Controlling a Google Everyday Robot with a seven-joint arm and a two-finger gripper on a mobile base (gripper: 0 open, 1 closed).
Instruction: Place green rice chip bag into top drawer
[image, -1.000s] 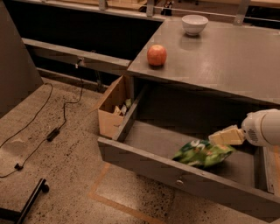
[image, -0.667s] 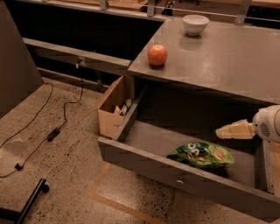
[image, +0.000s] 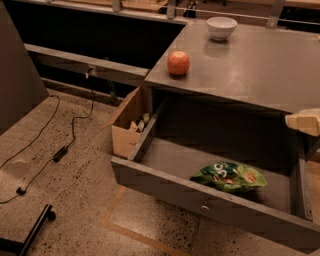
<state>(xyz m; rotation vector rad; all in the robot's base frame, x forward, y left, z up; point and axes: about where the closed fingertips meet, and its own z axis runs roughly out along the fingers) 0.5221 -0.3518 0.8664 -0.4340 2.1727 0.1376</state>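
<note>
Camera view, gripper (image: 304, 122) at right edge, opening unclear, green bag (image: 230, 177) in top drawer (image: 165, 184)

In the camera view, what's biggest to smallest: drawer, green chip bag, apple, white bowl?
The top drawer
green rice chip bag
white bowl and apple, about alike; the bowl is farther
The gripper is at the right edge.

Top drawer (image: 160, 184), grey, standing open, small round knob (image: 204, 208) on its front panel. Green rice chip bag (image: 229, 176), crinkled, lying flat on the drawer floor towards the right. Gripper (image: 304, 121), pale, at the right edge, above the drawer and apart from the bag. Counter top (image: 260, 70): red-orange apple (image: 178, 63) near the front left corner, white bowl (image: 221, 27) further back. Tan cardboard box (image: 126, 127) on the floor, against the drawer's left side. Black cable (image: 60, 151) on the speckled floor, left.
</note>
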